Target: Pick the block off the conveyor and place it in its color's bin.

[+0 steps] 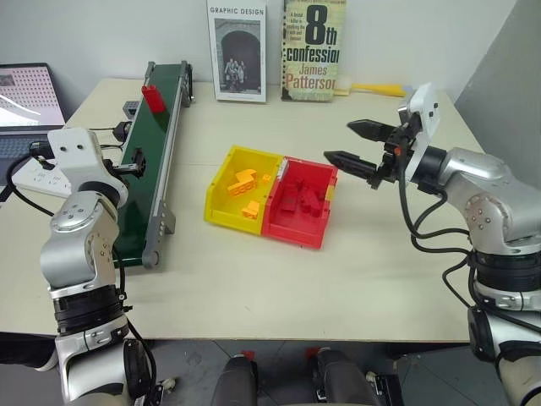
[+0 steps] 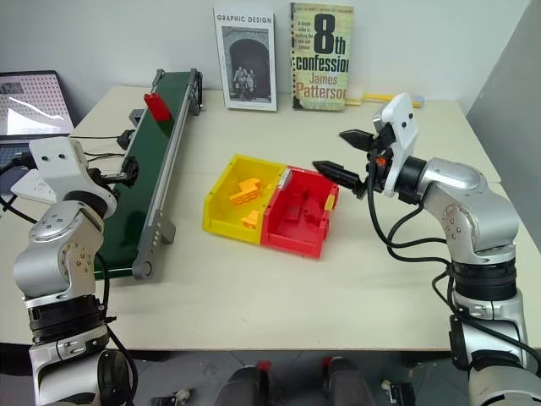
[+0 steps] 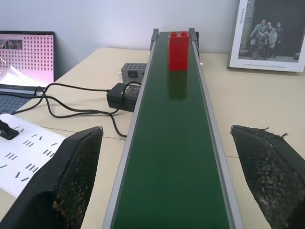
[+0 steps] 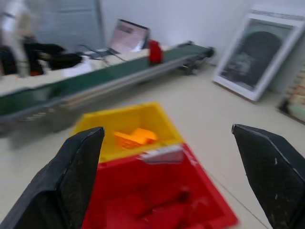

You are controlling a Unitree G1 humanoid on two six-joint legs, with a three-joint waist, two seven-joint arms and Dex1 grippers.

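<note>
A small red block [image 1: 153,97] stands upright on the dark green belt of the conveyor [image 1: 149,169] near its far end; the left wrist view has the block [image 3: 178,50] straight ahead. My left gripper [image 3: 167,186] hovers low over the near part of the belt, open, one finger on each side. The red bin [image 1: 301,203] sits mid-table, joined to a yellow bin [image 1: 241,188], with red pieces inside. My right gripper [image 1: 357,145] hangs open and empty just right of the red bin, pointing toward it.
Two books [image 1: 275,49] lean on the back wall. A laptop [image 1: 25,106], a white power strip [image 3: 24,152], a black adapter with cables [image 3: 121,94] and a grey box [image 3: 133,72] lie left of the conveyor. Orange-yellow pieces [image 1: 243,179] lie in the yellow bin.
</note>
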